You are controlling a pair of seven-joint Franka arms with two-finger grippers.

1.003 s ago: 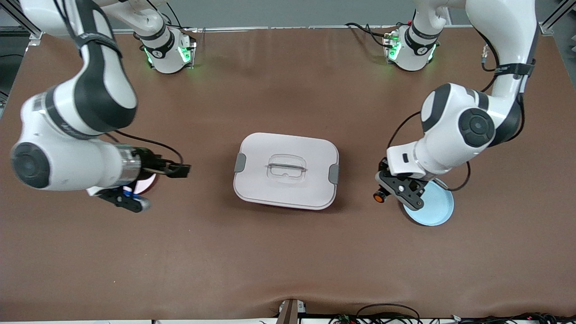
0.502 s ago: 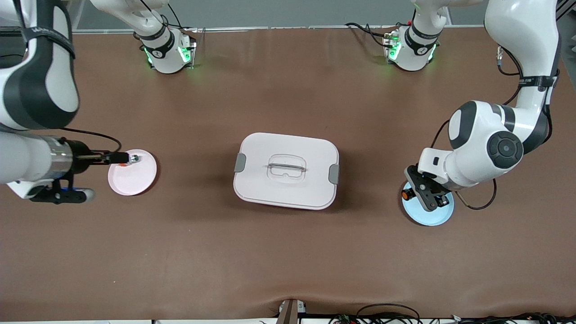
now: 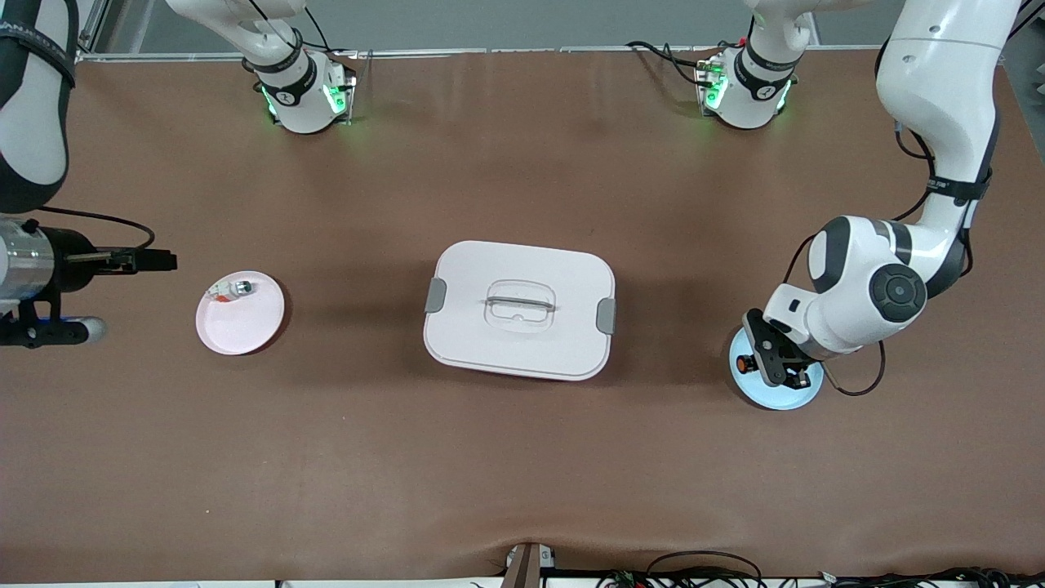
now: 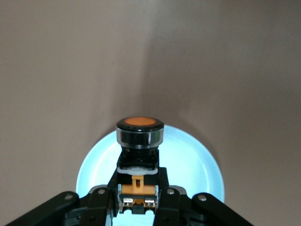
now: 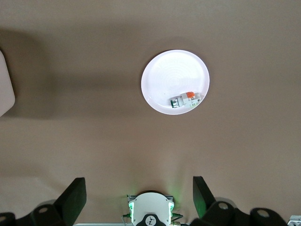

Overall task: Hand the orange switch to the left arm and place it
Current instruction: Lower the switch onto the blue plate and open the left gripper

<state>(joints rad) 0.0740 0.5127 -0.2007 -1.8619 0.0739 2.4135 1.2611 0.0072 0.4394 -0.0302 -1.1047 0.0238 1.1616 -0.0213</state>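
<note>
The left end effector [image 4: 137,207], over the round light blue plate [image 3: 804,396], clamps the tiny, rigid, light orange-capped black plastic switch [image 4: 139,134] by its squared base, its smooth round cap likely slippery, while the right end effector [image 5: 136,197] waits wide open and empty over the worktop [image 3: 522,474].

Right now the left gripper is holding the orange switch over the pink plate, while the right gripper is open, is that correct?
Not quite: the left gripper holds the orange switch over the light blue plate, as the left wrist view shows. The pink plate lies at the right arm's end of the table. The right gripper is indeed open.
</note>
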